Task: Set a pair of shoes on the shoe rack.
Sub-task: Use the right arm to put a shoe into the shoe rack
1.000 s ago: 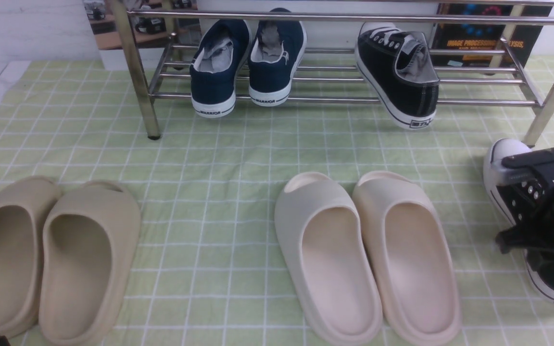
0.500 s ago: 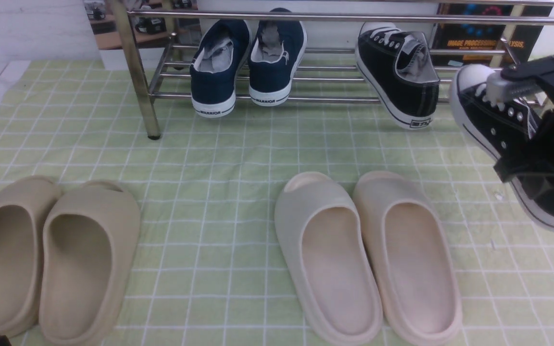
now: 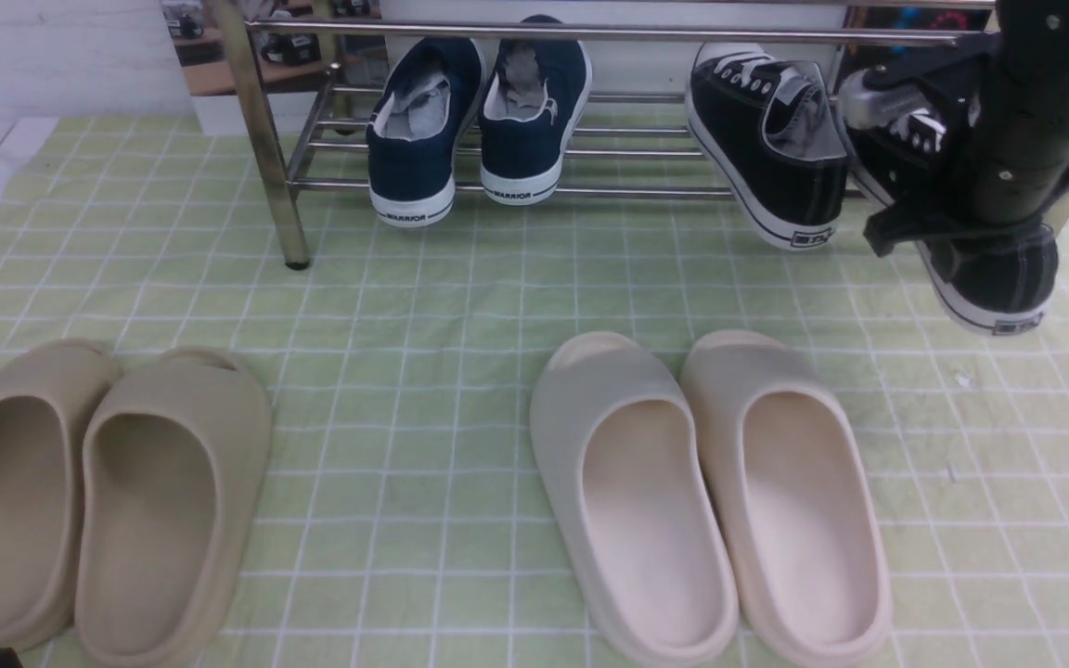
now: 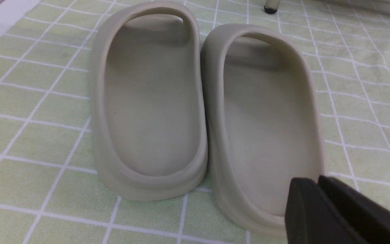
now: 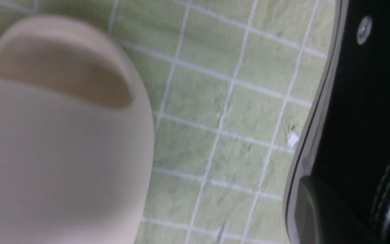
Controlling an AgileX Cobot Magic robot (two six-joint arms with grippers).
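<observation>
Your R gripper (image 3: 906, 167) clamps shoe 2 (image 3: 998, 276), toe toward rack (image 3: 590, 33), heel toward you, beside shoe 1 (image 3: 771, 162). L fingers (image 4: 303, 210): can't tell.

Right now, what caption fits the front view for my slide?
Right gripper holds the second black sneaker at the shoe rack, beside its shelved mate.

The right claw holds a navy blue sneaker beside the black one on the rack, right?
No: the front view shows the right claw holding a black sneaker, not navy blue, beside the other black sneaker on the rack.
</observation>
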